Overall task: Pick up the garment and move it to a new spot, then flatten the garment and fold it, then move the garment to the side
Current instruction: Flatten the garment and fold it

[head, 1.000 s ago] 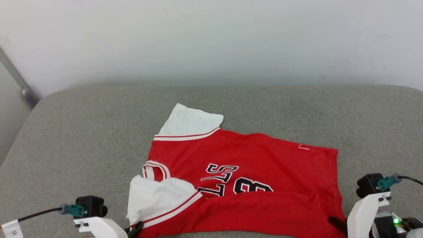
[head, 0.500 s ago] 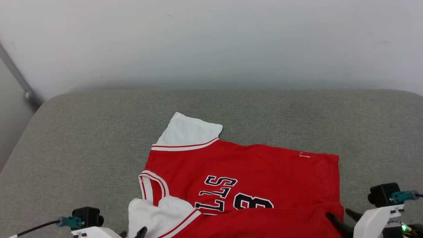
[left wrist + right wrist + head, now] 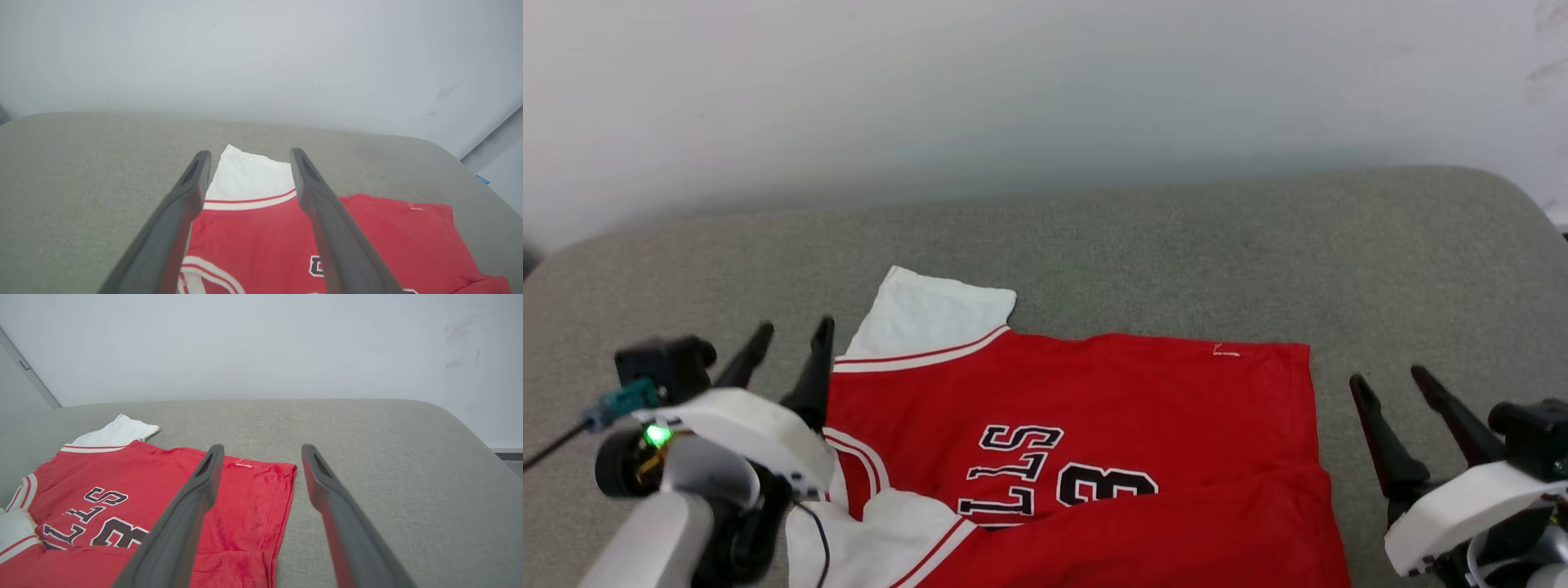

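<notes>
left hand [image 3: 794, 325] and right hand [image 3: 1387, 376] stand wide, empty, flanking the red white-sleeved jersey shirt [image 3: 1094, 384] on the grey padded cushion [image 3: 1176, 237]; fold now and you may trap its doubled-over near edge as a crease.

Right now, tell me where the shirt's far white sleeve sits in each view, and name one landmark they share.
Head view: far sleeve left of centre, beside the left gripper.
Left wrist view: sleeve at centre, between the two fingers.
Right wrist view: sleeve at far left, mid height.
Shared landmark: the small white mark on the shirt, at its red edge.
</notes>
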Motion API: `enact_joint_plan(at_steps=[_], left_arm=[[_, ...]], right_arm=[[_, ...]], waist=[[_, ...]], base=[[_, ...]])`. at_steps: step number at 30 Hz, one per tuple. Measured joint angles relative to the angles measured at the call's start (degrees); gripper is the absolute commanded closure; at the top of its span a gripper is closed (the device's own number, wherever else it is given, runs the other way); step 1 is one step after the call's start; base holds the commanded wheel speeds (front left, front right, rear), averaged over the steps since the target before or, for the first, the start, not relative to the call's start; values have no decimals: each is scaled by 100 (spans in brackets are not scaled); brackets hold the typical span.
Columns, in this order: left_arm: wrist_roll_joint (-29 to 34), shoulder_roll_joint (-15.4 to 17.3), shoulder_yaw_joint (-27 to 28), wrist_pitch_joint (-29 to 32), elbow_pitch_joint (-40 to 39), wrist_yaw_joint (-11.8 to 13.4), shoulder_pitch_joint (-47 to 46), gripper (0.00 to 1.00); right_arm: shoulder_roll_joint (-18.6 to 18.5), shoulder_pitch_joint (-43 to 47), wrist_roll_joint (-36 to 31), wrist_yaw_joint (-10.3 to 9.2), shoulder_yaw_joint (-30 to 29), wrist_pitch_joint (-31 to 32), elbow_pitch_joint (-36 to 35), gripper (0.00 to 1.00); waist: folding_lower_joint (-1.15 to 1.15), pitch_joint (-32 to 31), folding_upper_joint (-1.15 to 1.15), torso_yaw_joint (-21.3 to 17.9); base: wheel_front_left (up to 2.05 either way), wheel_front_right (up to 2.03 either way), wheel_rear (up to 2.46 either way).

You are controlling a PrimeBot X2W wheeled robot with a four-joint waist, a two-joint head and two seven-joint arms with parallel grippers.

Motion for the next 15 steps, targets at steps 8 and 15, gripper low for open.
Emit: enact_joint_plan(at_steps=[8,15], left_arm=[[64,183,204,254,535,-328,-1862,0],[-379,633,154,1593,1303,-851,-3167,0]], right_arm=[[275,-661,-187,0,-31,-377,-591,0],[447,-1065,-245,0,24,-516,-665,0]], waist=[[1,1040,0,-284],[2,1998,0,-590]], base=[[0,0,0],[0,0,0]])
